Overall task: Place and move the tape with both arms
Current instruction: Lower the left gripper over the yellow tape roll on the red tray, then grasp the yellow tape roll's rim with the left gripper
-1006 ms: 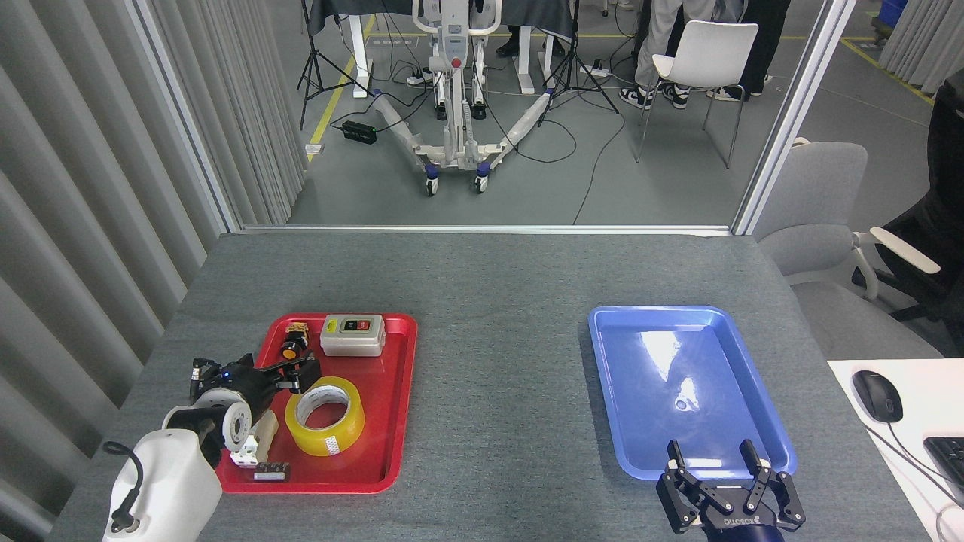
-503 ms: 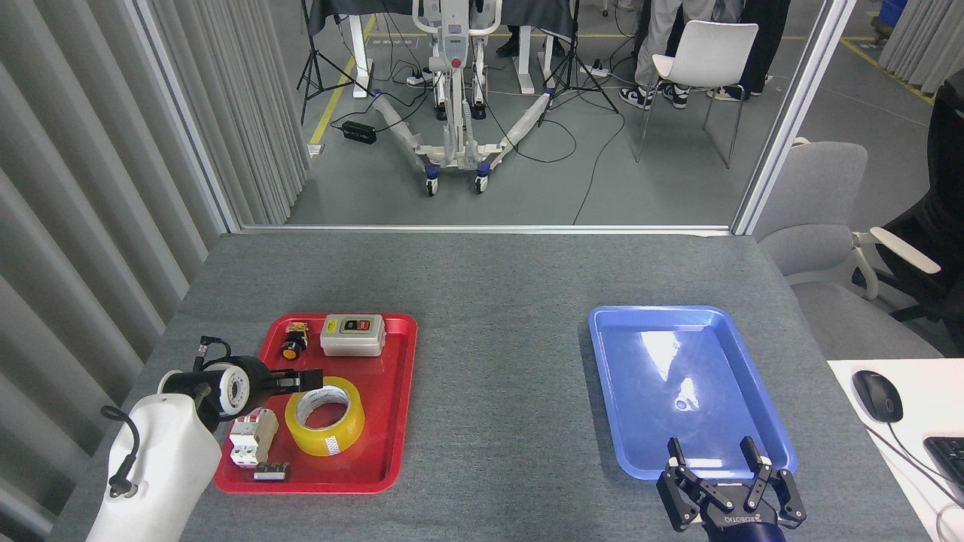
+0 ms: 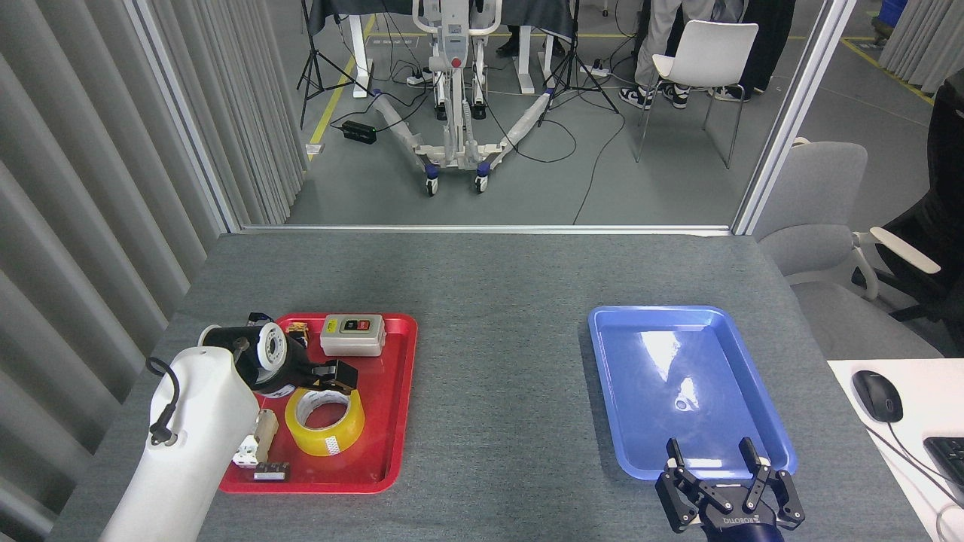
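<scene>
The tape (image 3: 324, 443), a yellow roll with a white core, lies flat in the near half of the red tray (image 3: 388, 421) at the table's left. My left gripper (image 3: 337, 375) reaches in from the left and hovers just above the roll's far rim. It is dark and seen side-on, so its jaw state is unclear. My right gripper (image 3: 710, 454) sits at the bottom right, open, with both fingers pointing up over the near rim of the blue tray (image 3: 681, 361). Nothing is between its fingers.
The red tray also holds a grey switch box (image 3: 352, 335), a small orange-and-black button part (image 3: 299, 328), a white breaker (image 3: 254, 446) and a small terminal block (image 3: 271, 471). A mouse (image 3: 877, 395) lies on a white desk at the right. A grey chair (image 3: 821, 203) stands beyond the table's right edge.
My left arm has swung forward and to the right, bringing its gripper from the tray's left edge to above the tape's far rim. The tape and the right gripper have not moved.
</scene>
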`<control>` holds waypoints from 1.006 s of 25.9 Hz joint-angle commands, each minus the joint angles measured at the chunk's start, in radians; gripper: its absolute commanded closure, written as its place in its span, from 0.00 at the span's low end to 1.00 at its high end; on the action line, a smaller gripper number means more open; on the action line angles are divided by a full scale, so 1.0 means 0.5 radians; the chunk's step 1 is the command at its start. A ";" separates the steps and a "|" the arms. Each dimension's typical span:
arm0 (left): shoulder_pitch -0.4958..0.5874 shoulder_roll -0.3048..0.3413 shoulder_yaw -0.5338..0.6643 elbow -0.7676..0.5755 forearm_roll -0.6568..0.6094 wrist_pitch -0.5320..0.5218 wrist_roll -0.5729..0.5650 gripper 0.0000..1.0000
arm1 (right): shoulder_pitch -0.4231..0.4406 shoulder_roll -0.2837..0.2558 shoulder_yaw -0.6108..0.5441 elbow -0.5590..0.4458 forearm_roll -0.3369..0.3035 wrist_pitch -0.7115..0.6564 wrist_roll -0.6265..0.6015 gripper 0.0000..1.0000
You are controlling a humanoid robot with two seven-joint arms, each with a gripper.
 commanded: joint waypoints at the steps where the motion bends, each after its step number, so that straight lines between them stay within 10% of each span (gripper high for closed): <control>1: -0.011 -0.006 -0.029 0.058 -0.002 -0.008 -0.002 0.00 | -0.001 0.002 0.003 0.001 0.000 0.003 0.000 0.00; 26: 0.008 0.117 -0.140 0.324 -0.027 -0.275 0.467 0.00 | -0.004 0.008 -0.010 -0.008 0.003 0.012 -0.006 0.00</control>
